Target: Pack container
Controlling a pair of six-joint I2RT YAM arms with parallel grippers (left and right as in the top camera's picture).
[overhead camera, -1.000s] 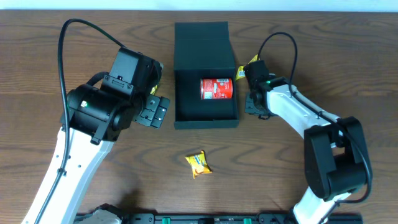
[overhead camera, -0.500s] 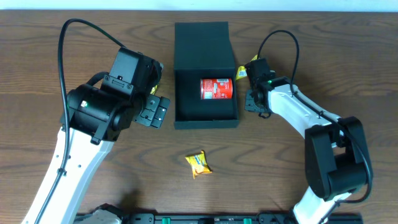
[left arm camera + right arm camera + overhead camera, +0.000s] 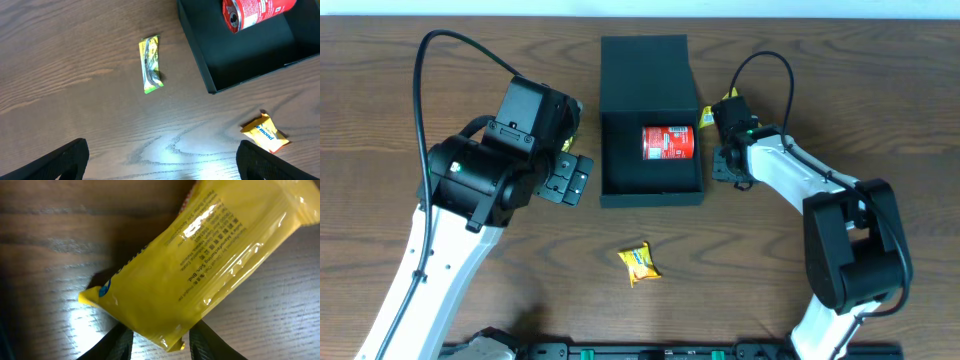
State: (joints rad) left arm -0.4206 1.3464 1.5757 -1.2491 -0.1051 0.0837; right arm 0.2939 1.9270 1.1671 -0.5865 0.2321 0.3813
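Where flap (image 3: 645, 75) folds back, container (image 3: 651, 182) matte black, red can (image 3: 668, 142) inside.

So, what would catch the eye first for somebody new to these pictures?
The red can, lying on its side in the open dark container at the far middle. Then the yellow packet just right of the container, filling the right wrist view, and an orange packet in front of it.
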